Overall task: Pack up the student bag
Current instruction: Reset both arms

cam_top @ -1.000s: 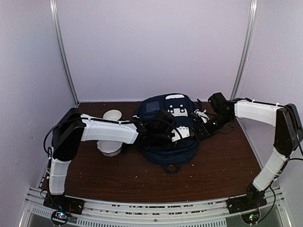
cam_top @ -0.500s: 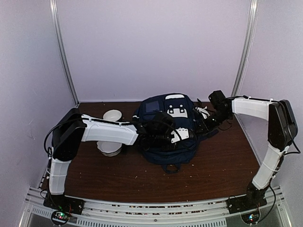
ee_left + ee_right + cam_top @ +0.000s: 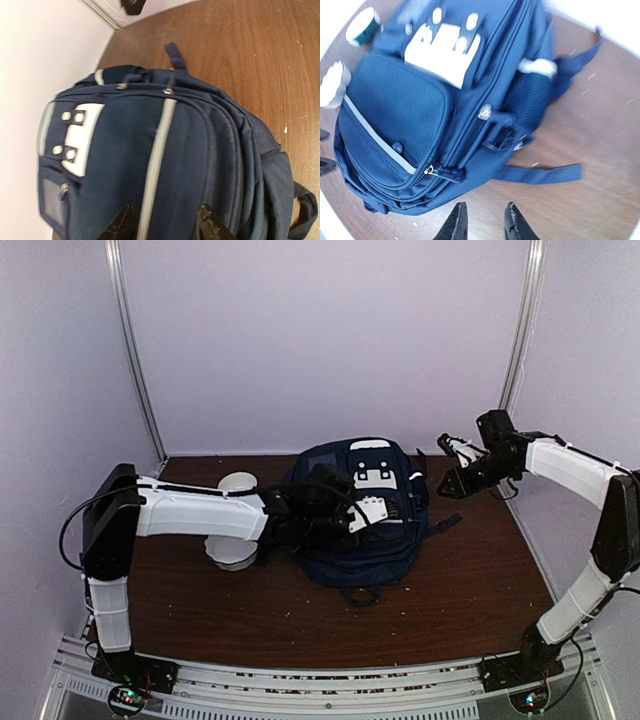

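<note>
The student bag (image 3: 365,540), navy with thin pale stripes and white buckle patches (image 3: 373,476), lies front-up in the middle of the table; its zips look shut in the right wrist view. My left gripper (image 3: 352,512) hovers over the bag's front. In its own view my left gripper (image 3: 165,222) is open, its fingers either side of a pale stripe (image 3: 157,150) with nothing gripped. My right gripper (image 3: 450,468) hangs raised off the bag's right side. In the right wrist view, this right gripper (image 3: 484,220) is open and empty over bare wood, near the student bag (image 3: 420,110).
A white bowl (image 3: 238,483) stands left of the bag at the back, and a second white bowl (image 3: 232,553) sits under my left forearm. A loose strap (image 3: 545,174) trails from the bag across the table (image 3: 470,570). Walls close in on three sides.
Both grippers have opened. My right arm has lifted up and away to the right from the bag's side. My left arm has drawn back a little to the left and let go of the bag.
</note>
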Robot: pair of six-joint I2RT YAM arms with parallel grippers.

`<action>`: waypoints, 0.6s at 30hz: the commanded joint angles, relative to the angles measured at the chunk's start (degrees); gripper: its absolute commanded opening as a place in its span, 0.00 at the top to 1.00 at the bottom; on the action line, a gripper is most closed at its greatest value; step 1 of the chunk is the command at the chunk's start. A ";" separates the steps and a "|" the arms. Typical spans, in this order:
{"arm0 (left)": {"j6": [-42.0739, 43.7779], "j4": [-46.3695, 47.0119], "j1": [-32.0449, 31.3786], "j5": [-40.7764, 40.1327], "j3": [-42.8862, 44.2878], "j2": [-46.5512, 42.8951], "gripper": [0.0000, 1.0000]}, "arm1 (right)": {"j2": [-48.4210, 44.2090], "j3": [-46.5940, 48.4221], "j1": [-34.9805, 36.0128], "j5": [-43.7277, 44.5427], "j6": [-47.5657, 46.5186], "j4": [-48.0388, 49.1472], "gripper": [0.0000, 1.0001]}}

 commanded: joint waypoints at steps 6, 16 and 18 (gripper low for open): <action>-11.09 -4.54 7.97 -6.05 -3.23 -14.78 0.48 | -13.27 -1.51 -3.13 2.47 -1.60 8.05 0.72; -21.37 -8.48 18.95 -16.80 -9.24 -28.36 0.07 | -7.84 5.14 -7.56 17.36 2.69 3.36 0.00; -25.09 -9.39 20.42 -19.77 -10.67 -30.47 0.02 | -12.43 1.46 -7.62 17.29 2.24 9.44 0.00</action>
